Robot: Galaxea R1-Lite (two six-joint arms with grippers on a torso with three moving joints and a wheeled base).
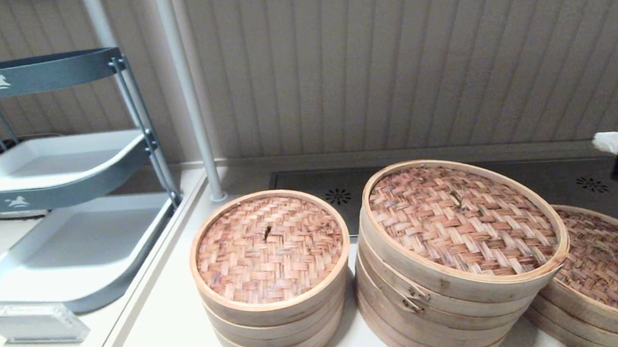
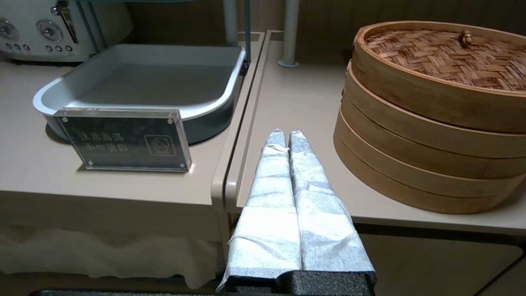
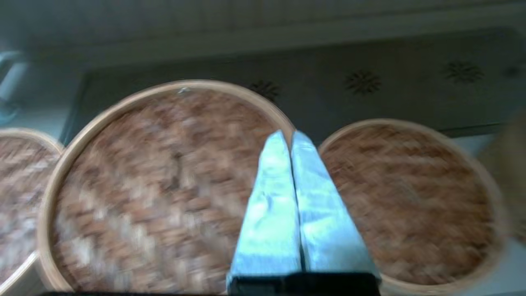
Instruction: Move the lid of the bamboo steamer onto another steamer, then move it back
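Seemingly the lid has been shifted and put back: it sits on the tall clasped stack, beside the low steamer (image 1: 611,275), which wears its own darker lid. Both moves appear to be done. Above them, the right gripper (image 3: 287,137) hovers closed and empty; the left gripper (image 2: 284,135), closed, waits by the small stack (image 2: 431,119).

Tapered fingers (image 2: 283,164) in crinkled silver-white wrap, apparently fabric tape, on black bases.
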